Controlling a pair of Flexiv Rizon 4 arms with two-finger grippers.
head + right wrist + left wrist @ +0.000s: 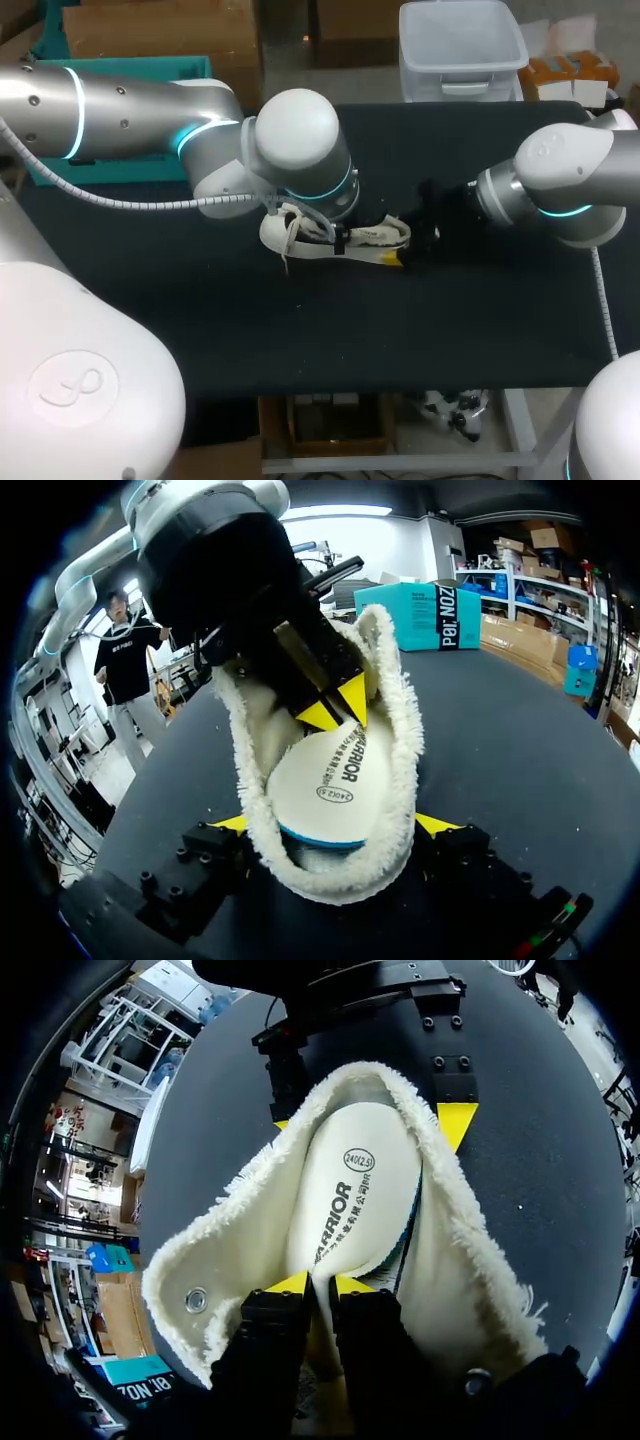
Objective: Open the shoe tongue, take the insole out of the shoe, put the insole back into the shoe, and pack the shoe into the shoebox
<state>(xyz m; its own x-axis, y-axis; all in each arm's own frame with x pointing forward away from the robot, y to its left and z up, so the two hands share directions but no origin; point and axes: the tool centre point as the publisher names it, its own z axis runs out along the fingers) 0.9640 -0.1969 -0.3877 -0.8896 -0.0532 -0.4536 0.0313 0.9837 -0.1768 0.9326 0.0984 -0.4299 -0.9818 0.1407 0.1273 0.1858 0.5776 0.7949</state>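
Observation:
A cream fleece-lined shoe (290, 232) stands upright in the middle of the black table (300, 330). Its white printed insole (350, 1190) shows inside the opening (335, 780). My left gripper (320, 1284) reaches into the shoe mouth from the toe side, its yellow tips pinched shut on the front edge of the insole. My right gripper (335, 823) straddles the heel, one yellow tip (436, 824) pressed on each side of the fleece rim (400, 710). In the head view both grippers, left (338, 238) and right (405, 250), meet at the shoe.
A teal shoebox (140, 68) stands past the table's back left edge, behind my left arm; the right wrist view shows the shoebox (440, 615) beyond the shoe. Bare black table lies in front of the shoe.

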